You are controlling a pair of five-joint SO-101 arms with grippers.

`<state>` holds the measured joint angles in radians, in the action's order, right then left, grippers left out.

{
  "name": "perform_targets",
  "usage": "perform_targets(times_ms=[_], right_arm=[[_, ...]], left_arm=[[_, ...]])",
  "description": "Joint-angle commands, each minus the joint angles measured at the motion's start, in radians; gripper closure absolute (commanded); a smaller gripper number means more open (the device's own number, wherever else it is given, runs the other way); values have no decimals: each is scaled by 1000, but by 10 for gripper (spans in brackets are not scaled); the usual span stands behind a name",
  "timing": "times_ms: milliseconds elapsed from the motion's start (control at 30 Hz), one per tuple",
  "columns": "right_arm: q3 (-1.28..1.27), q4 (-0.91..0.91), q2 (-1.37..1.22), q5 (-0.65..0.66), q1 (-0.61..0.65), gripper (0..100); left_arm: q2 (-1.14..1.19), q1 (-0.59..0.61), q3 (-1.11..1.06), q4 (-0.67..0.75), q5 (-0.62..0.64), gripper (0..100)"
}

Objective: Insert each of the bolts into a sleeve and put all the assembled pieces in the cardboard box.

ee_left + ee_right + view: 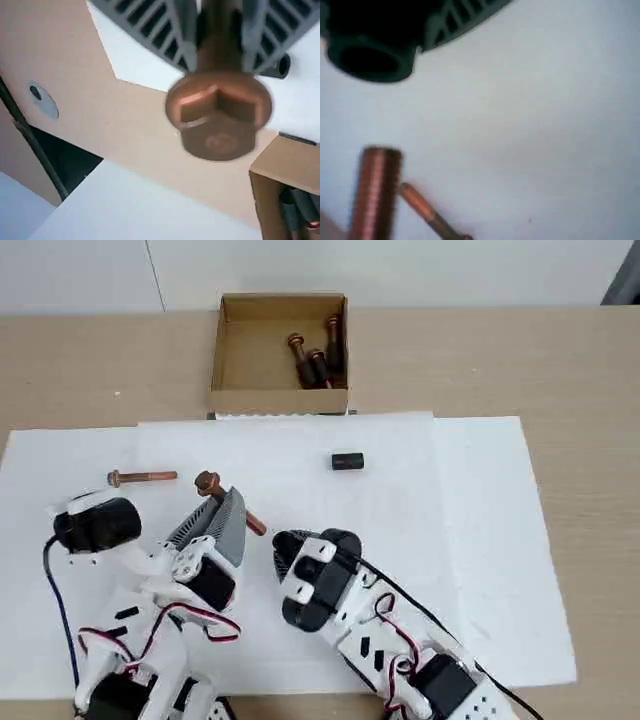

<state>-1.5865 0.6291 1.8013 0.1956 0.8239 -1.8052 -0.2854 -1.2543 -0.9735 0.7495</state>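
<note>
My left gripper is shut on a copper bolt, held slanted above the white sheet. In the left wrist view the grey fingers clamp its shaft and the hex head sticks out. My right gripper sits just right of the bolt's threaded tip, shut on a black sleeve whose open bore faces the tip. A second bolt lies loose at the left. A loose black sleeve lies below the cardboard box.
The box holds several assembled bolt-and-sleeve pieces in its right half. The white sheet covers the table's front, with free room on its right side. A box corner shows in the left wrist view.
</note>
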Motion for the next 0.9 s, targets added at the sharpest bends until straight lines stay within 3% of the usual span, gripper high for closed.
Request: perform_targets(times_ms=[0,400,600,867], right_arm=[[8,-36,8,11,15,995],[18,-36,10,12,15,995],[35,-36,10,12,8,995],[37,-36,12,12,8,995]], left_arm=[[-11,-32,-13,31,5,994],[-11,-84,-111,138,0,994],[-9,-160,-108,54,-5,994],[-11,-279,-105,-75,-130,994]])
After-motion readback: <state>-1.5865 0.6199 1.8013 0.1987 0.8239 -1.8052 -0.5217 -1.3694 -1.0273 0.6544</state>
